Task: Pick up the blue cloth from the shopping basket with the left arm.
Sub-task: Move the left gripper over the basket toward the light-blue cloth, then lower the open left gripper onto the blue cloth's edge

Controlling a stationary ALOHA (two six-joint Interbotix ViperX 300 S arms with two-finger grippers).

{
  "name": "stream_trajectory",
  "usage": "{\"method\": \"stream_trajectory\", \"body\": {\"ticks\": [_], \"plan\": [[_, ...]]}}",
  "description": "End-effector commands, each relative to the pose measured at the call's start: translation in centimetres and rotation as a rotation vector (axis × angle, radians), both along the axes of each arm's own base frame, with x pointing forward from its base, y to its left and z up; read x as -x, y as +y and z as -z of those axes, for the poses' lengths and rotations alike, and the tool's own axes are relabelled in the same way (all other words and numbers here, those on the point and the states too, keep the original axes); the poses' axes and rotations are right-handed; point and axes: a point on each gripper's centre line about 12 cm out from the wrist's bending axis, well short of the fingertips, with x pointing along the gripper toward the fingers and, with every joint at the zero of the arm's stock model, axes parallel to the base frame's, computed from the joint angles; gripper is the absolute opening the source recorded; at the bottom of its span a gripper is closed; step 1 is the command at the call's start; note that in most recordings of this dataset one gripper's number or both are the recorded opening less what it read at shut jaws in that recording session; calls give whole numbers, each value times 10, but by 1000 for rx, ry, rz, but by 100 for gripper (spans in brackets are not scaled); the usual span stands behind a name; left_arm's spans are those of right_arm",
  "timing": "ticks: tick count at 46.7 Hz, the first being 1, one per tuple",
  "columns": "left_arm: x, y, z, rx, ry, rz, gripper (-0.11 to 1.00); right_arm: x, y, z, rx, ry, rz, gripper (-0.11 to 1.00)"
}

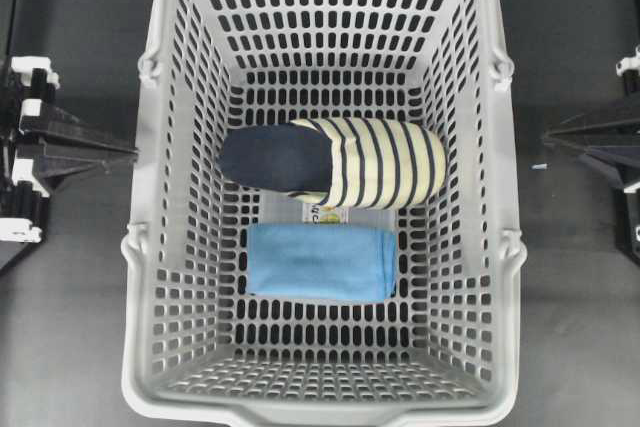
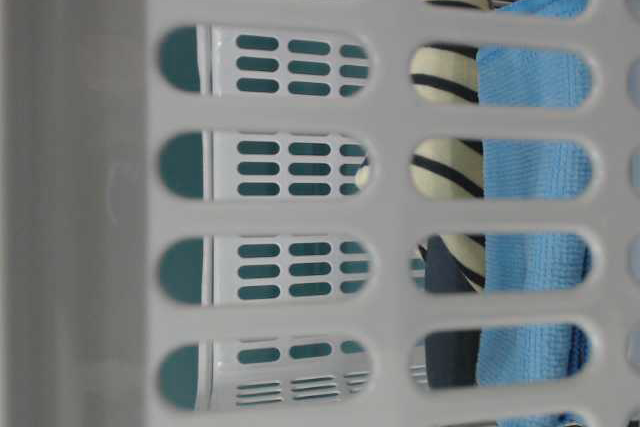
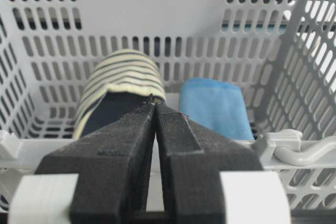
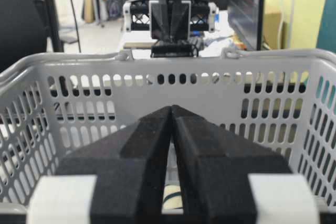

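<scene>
Grey basket (image 1: 170,247) sits on a dark counter (image 1: 70,297). Blue cloth (image 1: 320,262) lies folded on the basket floor, beside a striped slipper (image 1: 340,162). Left hand (image 3: 156,109) and right hand (image 4: 172,111) flank the basket, closed, holding nothing.

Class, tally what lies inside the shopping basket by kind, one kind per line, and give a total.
blue cloth: 1
striped slipper: 1
paper label on the shopping basket floor, partly hidden: 1
Total: 3
</scene>
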Motion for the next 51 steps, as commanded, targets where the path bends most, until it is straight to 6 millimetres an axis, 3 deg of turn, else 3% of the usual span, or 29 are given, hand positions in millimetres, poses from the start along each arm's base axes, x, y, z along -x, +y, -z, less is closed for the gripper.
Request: {"method": "stream_trajectory", "body": {"ticks": [1,5,13,22,28,33,40,43,45,51], "plan": [[-6,-3,-28,-18,-15,15,6,-3,0,-7,-7,-17,2,1],[-17,-3,-48,-5,63,16,0,-3,-1,-5,-17,-3,2,1],[-47,-8,-75,-10,262,28,0,-3,0,-3,-40,29,0,1],[-97,-15,-79,-19,493,36,0,-3,0,-3,-55,40,0,1],[-128,-18,-69,-26,629,35,0,-2,-1,-4,-55,33,1,3],[-151,-20,-60,-37,723,38,0,-2,-1,-4,-58,32,1,22],[-176,-23,-44,-35,833,34,1,-1,-1,-6,-90,25,0,67],[-187,-28,-37,-38,870,42,8,-1,-1,-6,-106,27,-1,79],[-194,-31,-34,-40,885,47,17,-1,-1,-6,-112,27,-1,81],[-215,-42,-15,-55,944,67,57,-1,-1,-6,-113,25,-1,78]]}}
